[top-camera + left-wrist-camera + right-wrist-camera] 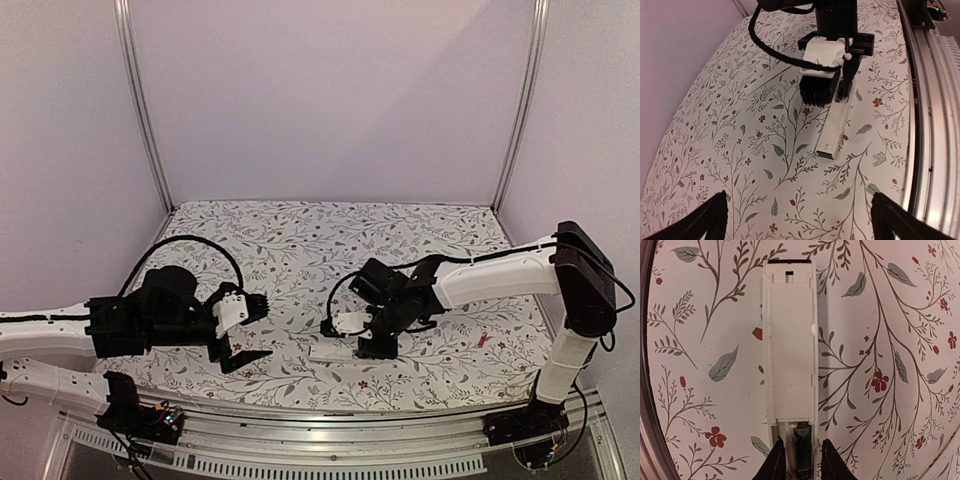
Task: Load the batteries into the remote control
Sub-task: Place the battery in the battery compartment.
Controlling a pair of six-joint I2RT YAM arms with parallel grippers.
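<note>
Over slim white remote control (790,340): right gripper (801,462) stood barely parted astride black cylindrical battery (801,447), unclamped.
Left gripper (800,220): gaped empty.
Risk: lifting fingers (776,462) might snag battery loose.

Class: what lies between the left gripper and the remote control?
Only bare floral cloth separates the left gripper and remote control, clearest in the left wrist view.

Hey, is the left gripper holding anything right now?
No, the left gripper stands wide open above the floral tablecloth, with nothing between its jaws.
</note>
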